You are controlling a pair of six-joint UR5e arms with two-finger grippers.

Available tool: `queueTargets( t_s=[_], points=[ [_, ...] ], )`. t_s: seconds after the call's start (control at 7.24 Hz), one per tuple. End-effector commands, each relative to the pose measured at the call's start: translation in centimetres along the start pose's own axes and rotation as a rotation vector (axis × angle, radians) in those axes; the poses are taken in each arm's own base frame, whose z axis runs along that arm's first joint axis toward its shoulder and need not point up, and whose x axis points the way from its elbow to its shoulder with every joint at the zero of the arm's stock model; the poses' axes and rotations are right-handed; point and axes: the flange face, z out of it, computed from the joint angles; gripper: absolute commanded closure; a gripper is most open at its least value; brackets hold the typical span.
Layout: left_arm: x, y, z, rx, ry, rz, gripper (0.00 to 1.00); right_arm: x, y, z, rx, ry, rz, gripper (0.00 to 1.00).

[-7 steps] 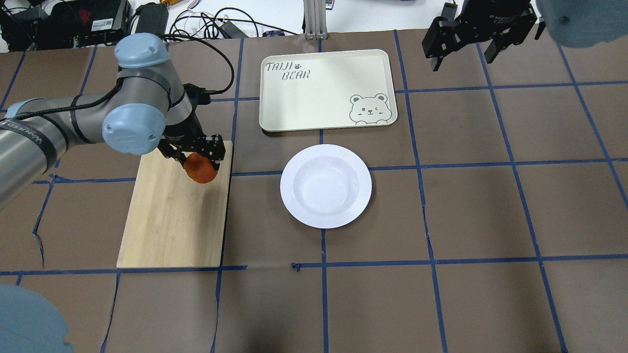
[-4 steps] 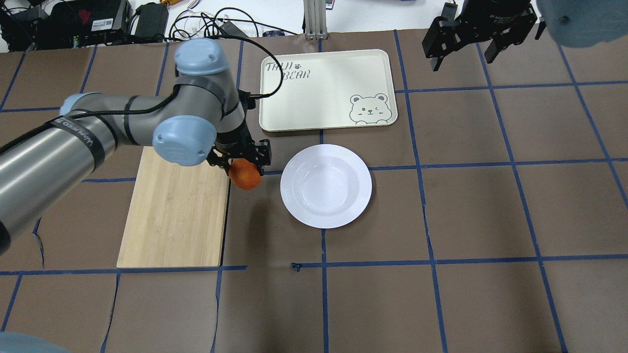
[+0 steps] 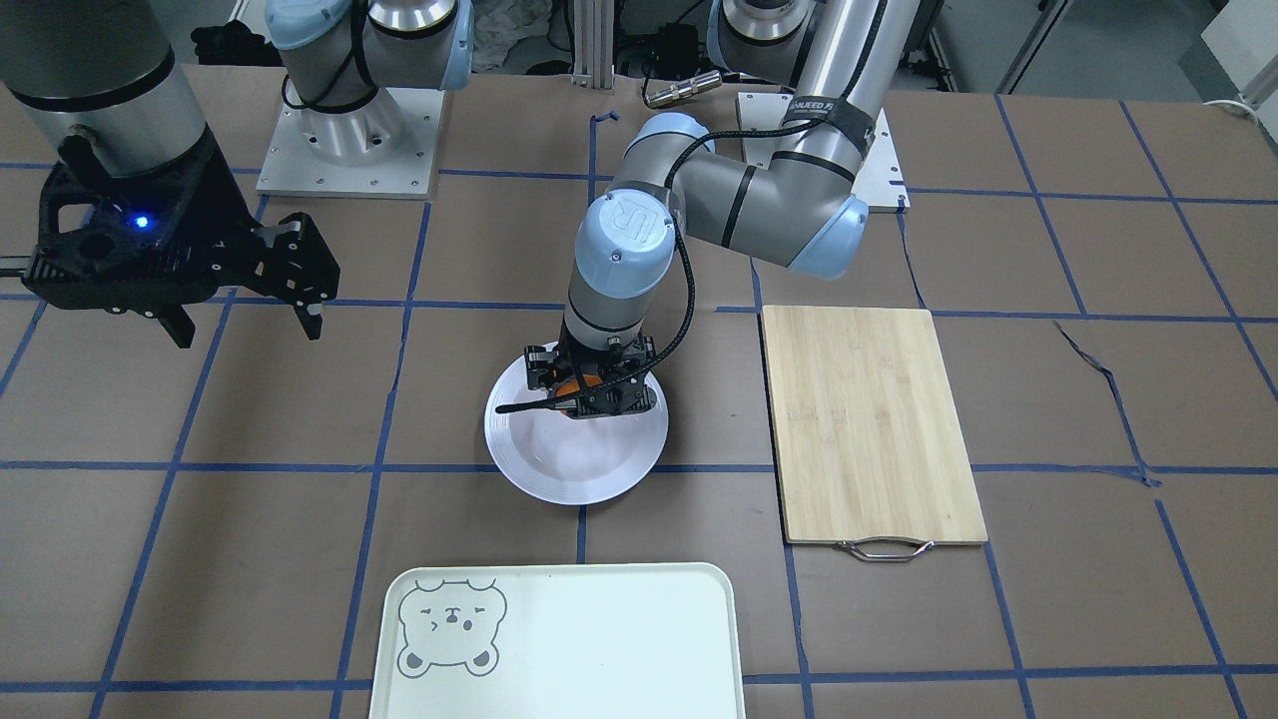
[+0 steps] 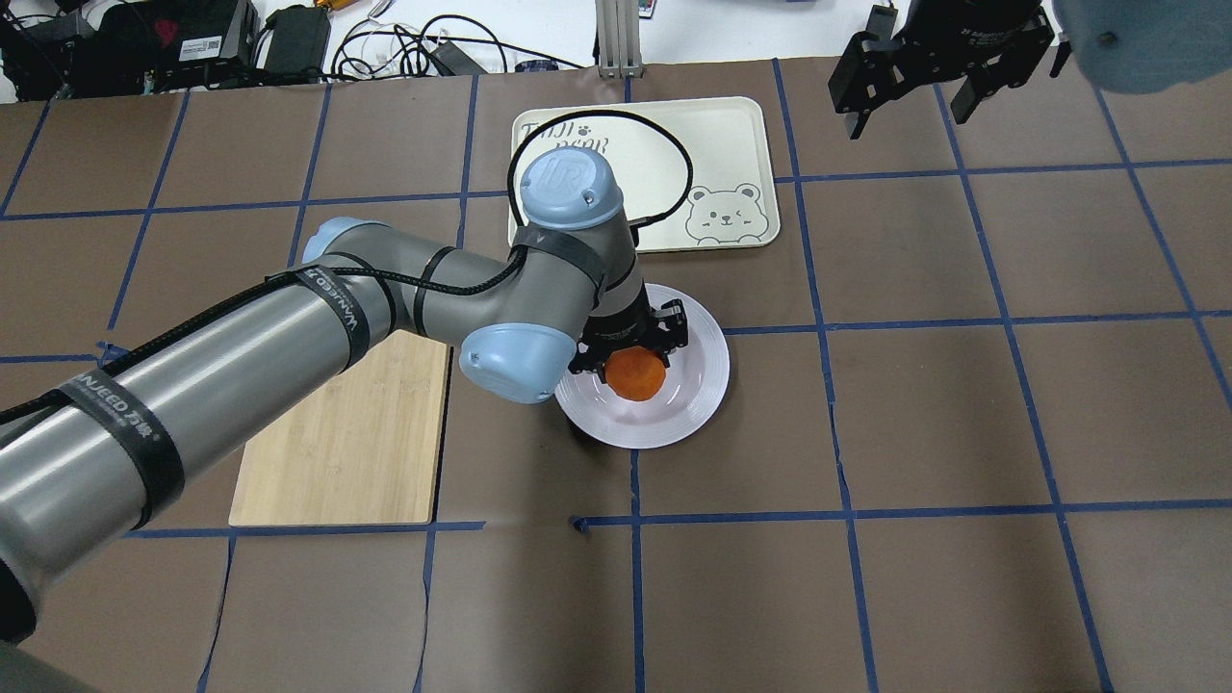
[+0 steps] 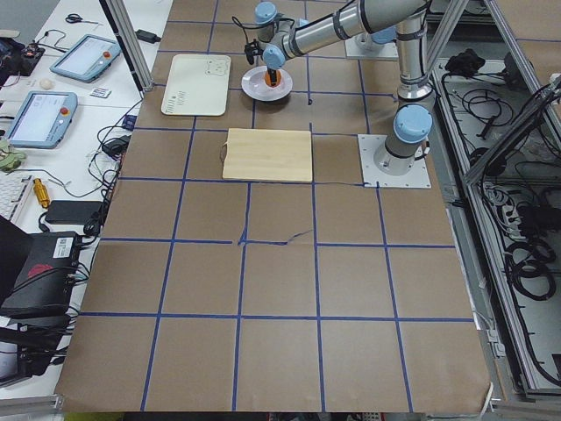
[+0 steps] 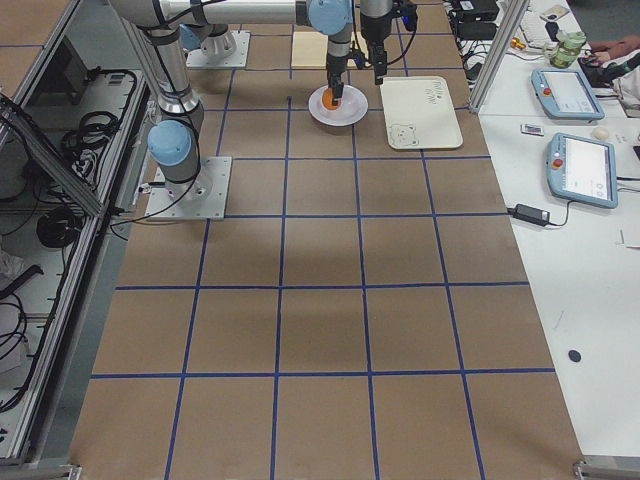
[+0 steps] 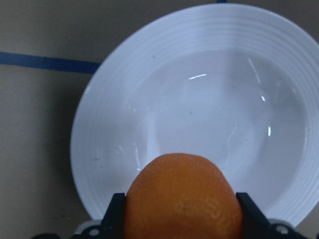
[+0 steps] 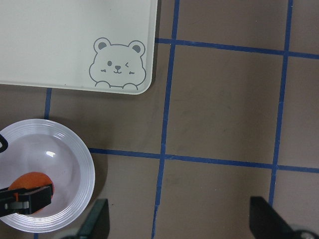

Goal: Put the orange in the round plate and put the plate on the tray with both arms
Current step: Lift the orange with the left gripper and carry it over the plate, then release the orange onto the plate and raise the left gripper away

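My left gripper (image 4: 630, 358) is shut on the orange (image 4: 636, 374) and holds it over the round plate (image 4: 701, 377), near the sunken centre. In the left wrist view the orange (image 7: 182, 196) fills the space between both black fingers, with the white plate (image 7: 209, 94) below. Whether the fruit touches the plate cannot be told. The cream tray (image 4: 722, 130) with the bear face lies just beyond the plate. My right gripper (image 4: 905, 82) hangs open at the far right, beside the tray, holding nothing. Its wrist view shows the tray (image 8: 75, 40), the plate (image 8: 72, 159) and the orange (image 8: 31, 180).
A bamboo cutting board (image 4: 337, 452) with a metal handle (image 3: 884, 547) lies on the left side of the table, partly under my left arm. Cables and electronics crowd the table's far edge. Blue tape lines grid the brown surface.
My left arm has swung right with the orange, from above the cutting board to over the plate. The right arm has not moved.
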Motion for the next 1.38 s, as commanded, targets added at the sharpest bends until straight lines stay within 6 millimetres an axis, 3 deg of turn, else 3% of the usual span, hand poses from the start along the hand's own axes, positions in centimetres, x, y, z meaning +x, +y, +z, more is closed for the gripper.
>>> queueTargets(
  t_s=[0.0,0.14,0.28,0.55,0.97,1.24],
  points=[
    [0.2,-0.4,0.4,0.015,-0.003,0.016,0.0,0.0,0.0,0.0,-0.002,0.0,0.0,0.0],
    [-0.3,-0.8,-1.2,0.041,-0.003,0.059,0.0,0.0,0.0,0.1,-0.003,0.0,0.0,0.0],
    [-2.5,-2.3,-2.9,0.083,-0.052,0.065,0.0,0.0,0.0,0.0,-0.002,0.0,0.0,0.0],
    [-5.7,-3.0,-9.2,0.07,-0.072,0.106,0.0,0.0,0.0,0.0,-0.002,0.0,0.0,0.0],
    [-10.4,-1.7,-20.9,0.034,-0.15,0.164,0.0,0.0,0.0,0.2,-0.008,-0.001,0.0,0.0],
    [-11.3,0.6,-26.4,0.091,-0.133,0.165,0.0,0.3,0.2,1.1,-0.023,-0.003,0.006,0.0]
  ],
)
